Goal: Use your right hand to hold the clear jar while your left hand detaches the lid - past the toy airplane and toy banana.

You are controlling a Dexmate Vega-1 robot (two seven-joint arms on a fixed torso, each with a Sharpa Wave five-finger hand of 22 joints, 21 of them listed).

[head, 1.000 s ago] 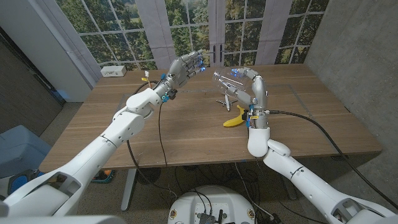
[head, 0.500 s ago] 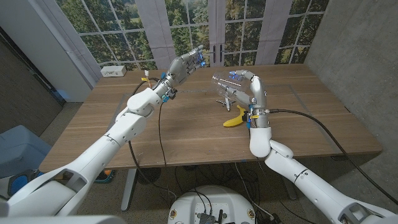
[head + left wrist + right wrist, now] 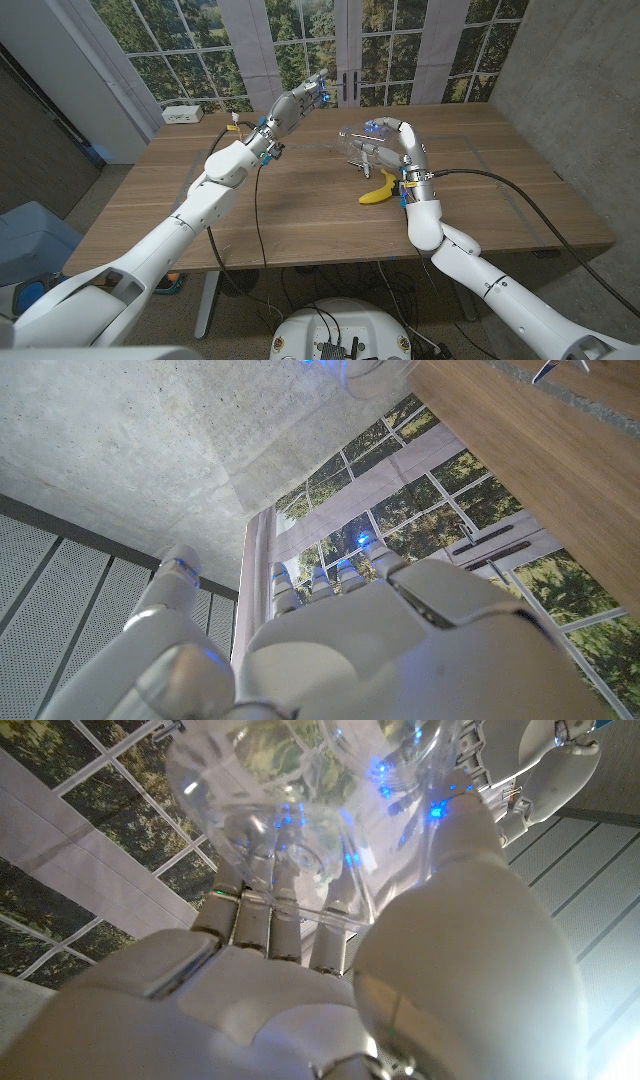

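Note:
My right hand (image 3: 398,148) grips the clear jar (image 3: 358,138) above the table, tipped on its side with one end toward my left hand. The right wrist view shows the jar (image 3: 330,790) wrapped by my fingers (image 3: 255,915) and thumb. My left hand (image 3: 300,100) hovers open a short way from the jar, its fingers pointing past it toward the windows and holding nothing. From the left wrist, the jar's end (image 3: 372,370) is at the top edge, well away from my fingertips (image 3: 335,575). I cannot make out the lid. The toy airplane (image 3: 366,163) and yellow toy banana (image 3: 377,193) lie under the jar.
A white box (image 3: 182,114) sits at the table's back left corner. A black cable (image 3: 257,200) hangs from my left arm over the wooden table (image 3: 300,215), and another (image 3: 510,195) trails from my right arm. Windows stand behind, and a concrete wall rises on the right.
My right hand has leaned over to the left and lowered the jar, taking its end a little farther from the left hand. The left hand has barely shifted.

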